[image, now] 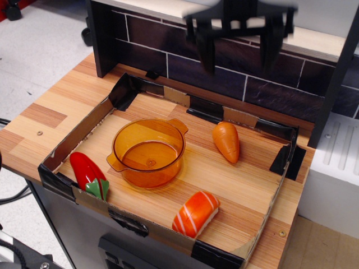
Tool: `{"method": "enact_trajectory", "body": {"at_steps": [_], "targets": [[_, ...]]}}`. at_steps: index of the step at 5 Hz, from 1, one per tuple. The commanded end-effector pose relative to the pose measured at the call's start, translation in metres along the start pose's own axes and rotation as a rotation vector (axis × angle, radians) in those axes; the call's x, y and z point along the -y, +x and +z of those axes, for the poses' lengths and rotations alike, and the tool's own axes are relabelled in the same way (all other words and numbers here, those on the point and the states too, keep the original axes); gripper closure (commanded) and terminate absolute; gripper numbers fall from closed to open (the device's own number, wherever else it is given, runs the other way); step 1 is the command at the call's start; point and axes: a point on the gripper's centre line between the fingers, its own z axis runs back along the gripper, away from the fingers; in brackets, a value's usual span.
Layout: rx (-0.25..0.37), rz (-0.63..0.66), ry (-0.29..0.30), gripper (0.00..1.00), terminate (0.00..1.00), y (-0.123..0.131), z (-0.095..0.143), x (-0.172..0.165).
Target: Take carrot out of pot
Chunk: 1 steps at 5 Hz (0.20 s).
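The orange toy carrot (226, 142) lies on the wooden tray floor, to the right of the pot and apart from it. The translucent amber pot (148, 152) stands upright in the middle of the tray and is empty. My gripper (238, 49) is high above the carrot near the top edge of the view, blurred by motion. Its two dark fingers (206, 47) are spread wide and hold nothing.
A red pepper with a green stem (89, 173) lies at the tray's front left. A salmon sushi piece (196, 213) lies at the front middle. The low cardboard tray wall (78, 135) rings the work area. A dark tiled backsplash (168, 50) stands behind.
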Motion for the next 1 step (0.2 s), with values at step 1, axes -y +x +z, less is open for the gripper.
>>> {"method": "enact_trajectory", "body": {"at_steps": [1], "targets": [[0.046, 0.007, -0.036, 0.00, 1.00, -0.0016, 0.0162, -0.0052]]}}
